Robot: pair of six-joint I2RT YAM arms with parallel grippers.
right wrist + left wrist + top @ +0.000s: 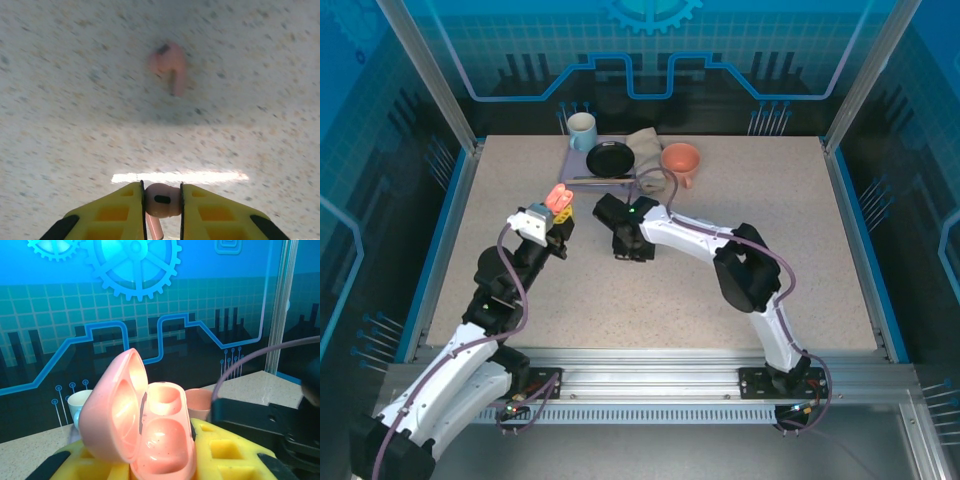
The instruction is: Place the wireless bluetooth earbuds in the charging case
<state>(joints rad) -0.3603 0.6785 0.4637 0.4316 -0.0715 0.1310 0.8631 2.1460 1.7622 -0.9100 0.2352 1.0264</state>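
While the left gripper [559, 207] is closed on the open pink case [559, 198], the right gripper [623, 243] pinches a pink earbud [161, 200].

Left wrist view:
- Case [157, 440] sits between the yellow fingers [225, 452], held off the table [800, 250].
- Lid is swung open to the left and both wells are exposed, facing the camera.
- Mug [80, 405] shows behind the case on its left, and the orange cup [200, 407] behind it on its right.
- Right arm's dark body sits to the right of the case, close to it.

Right wrist view:
- Fingers [107, 212] are closed on the earbud, with the rounded head between the pads and the stem pointing down.
- Second earbud [170, 67], also pink, lies loose on the table, blurred, well apart from the held one.
- I cannot tell its position relative to the case.

Top view:
- Right gripper is just right of the case, pointed down at the table.
- Mug [582, 130] stands behind the case, and the black dish [610, 158] behind and slightly right of it on a purple mat [576, 165].
- Cloth [645, 140] and orange cup [680, 160] stand farther right, behind the case.
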